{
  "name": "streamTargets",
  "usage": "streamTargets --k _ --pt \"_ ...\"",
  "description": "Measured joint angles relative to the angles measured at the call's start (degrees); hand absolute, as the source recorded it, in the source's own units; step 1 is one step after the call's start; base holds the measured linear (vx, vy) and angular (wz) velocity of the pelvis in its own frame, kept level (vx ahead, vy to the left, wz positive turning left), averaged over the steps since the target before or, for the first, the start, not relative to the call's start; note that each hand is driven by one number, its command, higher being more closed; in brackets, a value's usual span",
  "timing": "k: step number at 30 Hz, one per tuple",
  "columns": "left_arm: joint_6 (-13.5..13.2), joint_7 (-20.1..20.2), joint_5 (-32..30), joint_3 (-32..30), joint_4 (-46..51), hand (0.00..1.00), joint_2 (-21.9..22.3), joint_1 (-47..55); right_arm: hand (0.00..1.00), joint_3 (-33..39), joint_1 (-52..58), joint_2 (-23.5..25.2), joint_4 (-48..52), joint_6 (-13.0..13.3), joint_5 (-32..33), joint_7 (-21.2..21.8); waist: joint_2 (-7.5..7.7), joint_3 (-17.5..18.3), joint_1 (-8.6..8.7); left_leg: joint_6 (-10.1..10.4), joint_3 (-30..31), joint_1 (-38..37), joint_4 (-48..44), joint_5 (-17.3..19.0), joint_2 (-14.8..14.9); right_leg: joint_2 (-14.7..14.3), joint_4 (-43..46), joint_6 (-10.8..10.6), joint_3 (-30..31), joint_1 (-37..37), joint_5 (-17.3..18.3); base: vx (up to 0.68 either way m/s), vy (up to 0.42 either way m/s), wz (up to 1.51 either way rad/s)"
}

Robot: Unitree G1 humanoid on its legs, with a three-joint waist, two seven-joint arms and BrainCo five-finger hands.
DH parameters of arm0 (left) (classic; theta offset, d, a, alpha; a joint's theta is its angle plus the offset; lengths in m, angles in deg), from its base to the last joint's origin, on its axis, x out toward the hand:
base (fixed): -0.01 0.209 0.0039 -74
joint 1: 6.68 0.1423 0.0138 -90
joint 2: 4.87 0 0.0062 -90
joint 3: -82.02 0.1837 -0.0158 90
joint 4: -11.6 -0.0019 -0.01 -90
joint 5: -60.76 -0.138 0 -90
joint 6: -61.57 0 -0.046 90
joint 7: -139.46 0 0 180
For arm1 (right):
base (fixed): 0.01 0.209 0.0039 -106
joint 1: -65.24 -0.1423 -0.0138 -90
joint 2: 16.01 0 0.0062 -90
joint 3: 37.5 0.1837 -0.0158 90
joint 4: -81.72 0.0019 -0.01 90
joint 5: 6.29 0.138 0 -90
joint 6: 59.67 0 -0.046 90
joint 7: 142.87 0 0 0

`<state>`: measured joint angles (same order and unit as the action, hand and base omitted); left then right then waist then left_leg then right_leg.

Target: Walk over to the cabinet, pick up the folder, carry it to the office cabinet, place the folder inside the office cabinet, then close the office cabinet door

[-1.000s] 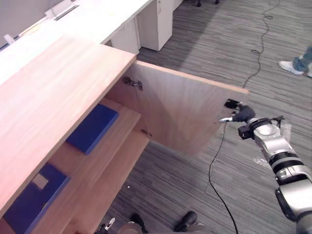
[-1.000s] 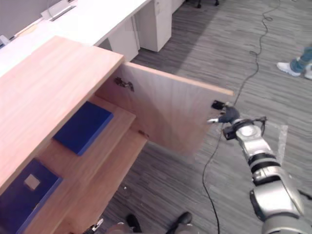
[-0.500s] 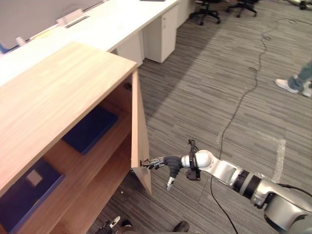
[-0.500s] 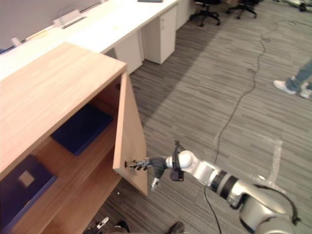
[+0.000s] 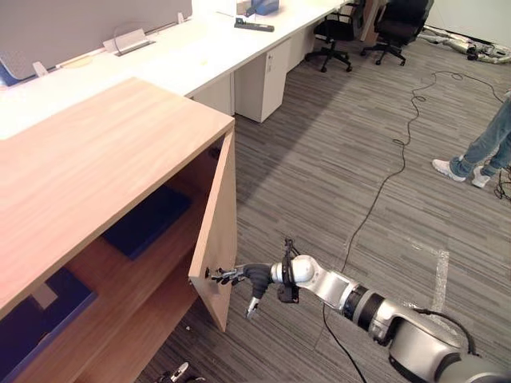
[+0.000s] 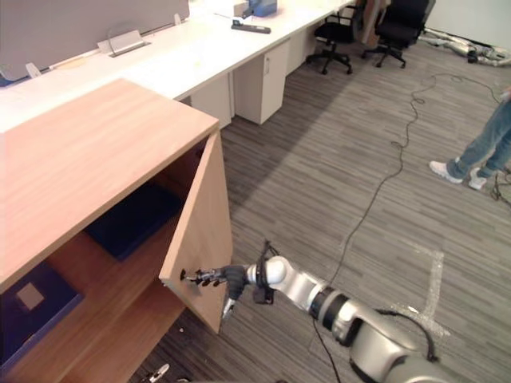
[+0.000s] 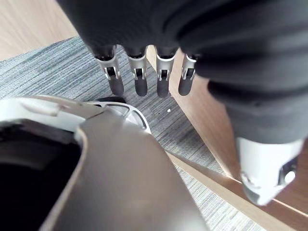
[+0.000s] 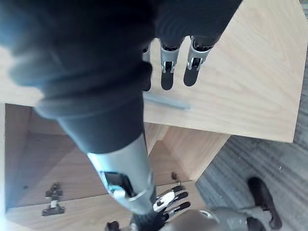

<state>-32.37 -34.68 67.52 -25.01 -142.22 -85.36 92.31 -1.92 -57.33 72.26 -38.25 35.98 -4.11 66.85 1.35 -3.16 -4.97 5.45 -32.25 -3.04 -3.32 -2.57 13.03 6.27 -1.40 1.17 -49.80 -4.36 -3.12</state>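
Straight right fingers (image 8: 166, 77) by slim grey handle (image 8: 168, 101), smooth wood-grain door (image 5: 219, 231)

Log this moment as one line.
right hand: open, fingers on cabinet door beside handle | cabinet door: partly open | blue folder: on shelf inside | left hand: open, idle

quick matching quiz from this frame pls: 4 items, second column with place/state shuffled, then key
Items
1. cabinet door
2. right hand
3. blue folder
4. office chairs

Place or state
a. farthest from the robot, at the top right of the eye views
b. fingers straight, at the door's outer face by the handle
c. lying flat inside the office cabinet
d. part-way open, free edge toward the robot

Pairs: 1-d, 2-b, 3-c, 4-a
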Motion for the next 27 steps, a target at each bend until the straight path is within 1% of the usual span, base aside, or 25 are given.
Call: streamTargets --k 3,4,5,6,7,8,9,10,11,12,13,14,15,16,17,18,19,20,21,22,23,24,25,26,27 --pt "0.01 -0.73 0.01 -0.9 0.08 0.0 0.77 -0.08 0.0 3.86 2.37 3.87 -7.07 0.74 -4.83 -2.21 -0.6 0.17 -0.74 0.31 1.93 0.18 0.01 1.02 -0.18 0.66 1.33 -1.25 -1.78 -0.71 0.88 -0.01 0.035 0.31" --pt "0.02 -0.87 0.03 -1.26 0.14 0.0 0.94 -0.1 0.0 5.12 2.81 4.67 -9.07 0.9 -5.8 -2.82 -0.66 0.17 -0.91 0.27 2.18 0.18 0.09 1.11 -0.37 1.17 1.99 -1.55 -2.12 -0.72 1.13 0.01 0.089 0.33" --pt "0.04 -1.19 0.04 -2.17 0.25 0.0 1.5 -0.21 0.0 8.26 4.05 6.72 -13.87 1.02 -9.01 -3.91 -0.95 0.13 -1.36 0.23 3.19 0.03 0.59 1.11 -1.0 2.37 3.85 -2.17 -2.87 -0.73 1.88 0.03 0.105 0.45" --pt "0.05 -1.44 0.06 -2.56 0.39 0.0 1.93 -0.27 0.0 12.07 5.91 8.33 -18.88 0.81 -12.03 -5.92 -1.19 0.28 -1.74 0.08 4.4 0.02 1.27 1.01 -2.01 4.06 6.1 -2.78 -3.98 -0.73 2.81 0.05 0.166 0.64" --pt "0.04 -1.61 0.14 -2.65 0.58 0.0 2.37 -0.36 0.0 15.5 7.81 9.42 -24.04 0.03 -14.86 -7.54 -1.33 0.29 -2.22 -0.16 5.48 0.03 1.92 1.04 -3.08 6.14 8.66 -3.31 -5.17 -0.73 3.69 0.05 0.147 0.63" --pt "0.04 -1.63 0.33 -2.74 0.69 0.0 2.45 -0.41 0.0 17.09 8.92 9.61 -26.32 -0.32 -15.68 -8.28 -1.25 0.33 -2.43 -0.42 6.22 0.05 2.31 1.13 -3.89 7.25 9.92 -3.75 -5.76 -0.73 4.16 0.07 0.198 0.77" --pt "0.05 -1.68 0.49 -3.01 1.18 0.0 2.59 -0.27 0.0 23.13 11.97 10.34 -30.98 -1.22 -17.46 -10.97 -1.1 0.35 -2.7 -1.22 8.43 0.13 3.46 1.53 -6.0 11.16 14.7 -4.86 -7.96 -0.74 6.11 0.07 0.195 0.81" --pt "0.07 -1.68 0.51 -2.98 1.35 0.0 2.56 -0.12 0.0 26.45 13.76 10.47 -32.87 -1.73 -17.98 -12.58 -0.92 0.4 -2.56 -1.42 9.93 0.09 3.99 1.62 -7.33 13.63 17.57 -5.47 -9.23 -0.98 7.18 0.1 0.252 1.09" --pt "0.08 -1.7 0.51 -2.97 1.42 0.0 2.54 0.07 0.0 31.64 16.54 10.44 -35.15 -2.73 -18.06 -14.53 -0.54 0.59 -2.27 -2.11 12.36 0.0 5.01 1.63 -9.29 17.35 22.02 -6.08 -11.23 -1.65 8.15 0.12 0.249 1.36" --pt "0.19 -1.83 0.55 -2.59 1.38 0.0 2.53 0.26 0.0 38.47 20.23 9.92 -37.34 -4.45 -17.15 -16.71 -0.42 0.76 -1.98 -3.16 15.51 -0.16 6.22 1.17 -12.11 22.63 28.74 -5.57 -12.61 -2.03 8.18 0.13 0.251 1.27" --pt "0.25 -1.84 0.54 -2.07 1.35 0.0 2.25 0.31 0.0 40.76 21.23 9.86 -37.92 -4.83 -16.61 -17.25 -0.26 0.78 -1.89 -3.7 16.51 -0.21 6.32 0.6 -13.05 24.42 30.96 -4.94 -12.31 -1.98 7.92 0.17 0.255 1.23" --pt "0.52 -1.84 0.54 -1.45 1.25 0.0 1.61 0.49 0.0 44.68 22.42 9.93 -38.73 -5.48 -15.6 -18.15 0.06 0.62 -1.81 -4.76 18.18 -0.41 6.32 0.22 -14.3 26.98 34.51 -2.62 -9.59 -1.27 6.53 0.2 0.244 0.88" --pt "0.81 -1.9 0.53 -0.94 1.26 0.0 1.38 0.59 0.0 47.83 22.78 10.44 -39.83 -5.72 -12.57 -19.18 -0.17 0.69 -1.6 -5.72 20.24 -0.58 6.27 0.19 -14.63 28.14 38.08 1.64 -4.28 0.56 3.72 0.2 0.22 0.85" --pt "0.95 -1.96 0.54 -0.54 1.35 0.0 1.22 0.55 0.0 49.59 23.04 10.78 -40.04 -5.75 -11.32 -19.7 -0.35 0.61 -1.29 -6.41 21.27 -0.9 6.23 0.26 -14.47 28.41 40.35 3.29 -0.85 2.12 2.39 0.18 0.166 0.83" --pt "1.14 -2.06 0.59 1.29 1.4 0.0 0.46 0.48 0.0 53.45 23.87 11.99 -39.99 -5.67 -9.02 -20.56 -0.11 0.48 -0.91 -6.92 23.43 -1.19 5.66 0.57 -13.6 25.91 40.78 -0.48 6.96 4.09 5.02 0.1 0.075 0.81" --pt "1.18 -2.12 0.75 1.97 1.38 0.0 0.16 0.32 0.0 55.83 24.37 12.65 -39.88 -5.66 -6.25 -21.44 -0.37 0.31 -0.64 -7.1 25.39 -1.2 5.36 0.79 -12.57 22.37 38.6 -2.99 12.49 5.28 7.45 0.08 0.016 1.07" --pt "1.18 -2.26 0.84 2.86 1.35 0.0 0.14 -0.26 0.0 58.28 25.33 12.9 -39.34 -5.65 -3.08 -22.51 -0.53 -0.07 -0.32 -7.11 28.29 -1.25 4.95 1.08 -11.32 16.92 34.72 -3.92 19.95 6.72 10.31 0.03 -0.047 0.91" --pt "1.18 -2.39 0.82 3.05 1.31 0.0 0.04 -0.38 0.0 59.46 25.77 12.94 -39.29 -5.63 -2.26 -22.84 -0.49 -0.18 -0.24 -7.01 29.39 -1.32 4.83 1.17 -10.9 14.43 32.82 -4.35 23.8 7.44 11.24 0.04 -0.092 1.15" --pt "1.18 -2.7 1.32 3.16 1.25 0.0 -0.25 -0.76 0.0 60.76 27.04 13.0 -39.0 -5.64 1.94 -23.69 -0.26 -0.92 0.48 -7.04 32.74 -1.45 4.23 1.94 -10.54 9.94 28.19 -5.97 31.7 7.94 12.22 0.04 -0.14 1.34" --pt "1.08 -3.1 2.06 3.07 1.28 0.0 -0.43 -1.08 0.0 62.36 28.49 13.33 -38.82 -5.64 6.73 -24.46 0.23 -1.37 1.29 -6.49 36.16 -1.08 3.74 2.31 -10.79 7.3 24.5 -6.7 38.21 8.56 12.44 0.03 -0.159 1.42" --pt "1.04 -3.18 2.22 2.8 1.29 0.0 -0.46 -1.16 0.0 62.59 29.07 13.53 -38.83 -5.64 8.96 -24.57 0.52 -1.59 1.62 -6.33 37.59 -0.98 3.63 2.41 -10.93 6.45 23.1 -6.74 41.08 9.13 12.41 0.01 -0.187 1.44" --pt "0.99 -3.31 2.64 2.05 1.29 0.0 -0.52 -1.3 0.0 63.9 29.84 14.32 -38.81 -5.64 12.08 -24.77 1.11 -2.17 2.23 -5.6 40.63 -0.69 3.3 2.88 -11.27 4.96 20.16 -6.8 46.52 9.43 12.37 0.01 -0.216 1.44" --pt "0.82 -3.43 3.08 0.86 1.32 0.0 -0.64 -1.26 0.0 64.54 30.64 15.11 -38.79 -5.4 18.03 -24.86 2.06 -2.63 2.81 -4.5 43.66 0.26 2.14 3.6 -12.02 4.08 17.34 -6.8 51.5 9.51 12.38 0.01 -0.242 1.47" --pt "0.6 -3.52 3.15 0.07 1.4 0.0 -0.87 -1.23 0.0 64.98 30.87 15.41 -38.76 -5.17 20.19 -24.86 3.0 -2.87 2.95 -4.0 44.66 0.6 1.77 3.92 -12.72 4.04 16.17 -6.91 53.4 9.55 12.48 0.02 -0.31 1.57" --pt "0.43 -3.77 3.26 -1.73 1.23 0.0 -0.95 -1.33 0.0 67.3 31.27 15.94 -38.76 -4.65 23.57 -24.9 4.43 -3.5 3.07 -3.22 46.97 1.05 1.13 4.02 -13.42 3.94 17.77 -8.99 53.66 9.7 11.71 0.05 -0.355 1.22"
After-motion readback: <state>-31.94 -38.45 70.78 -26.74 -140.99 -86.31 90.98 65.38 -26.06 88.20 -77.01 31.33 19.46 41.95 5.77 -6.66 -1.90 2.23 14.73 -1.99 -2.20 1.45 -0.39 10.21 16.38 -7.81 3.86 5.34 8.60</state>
